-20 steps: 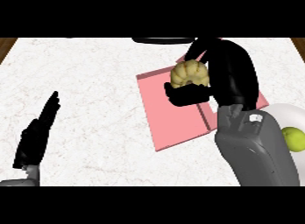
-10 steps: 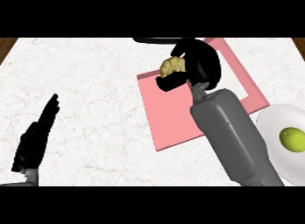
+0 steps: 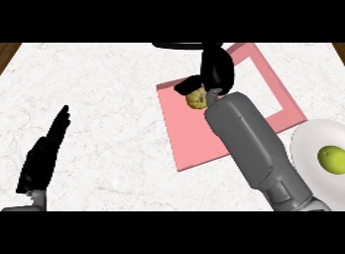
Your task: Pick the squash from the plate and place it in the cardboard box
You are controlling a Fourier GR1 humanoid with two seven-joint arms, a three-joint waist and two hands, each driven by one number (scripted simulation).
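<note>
A lumpy yellow-tan squash lies in the box, released from my right hand, and my wrist hides part of it. The hand hangs over the pink cardboard box, near its left side, in the middle of the counter. The white plate lies at the right edge, beside my right forearm. My left hand rests open at the lower left, fingers straight and pointing away, far from the box.
A yellow-green round fruit lies on the plate. Dark wood shows past the white marble counter at the far left and right corners. A black curved object lies at the counter's far edge behind the box.
My right hand has carried the squash left from above the box's centre, then let go of it over the box's left part. The forearm has swung with it. The left hand has stayed still.
</note>
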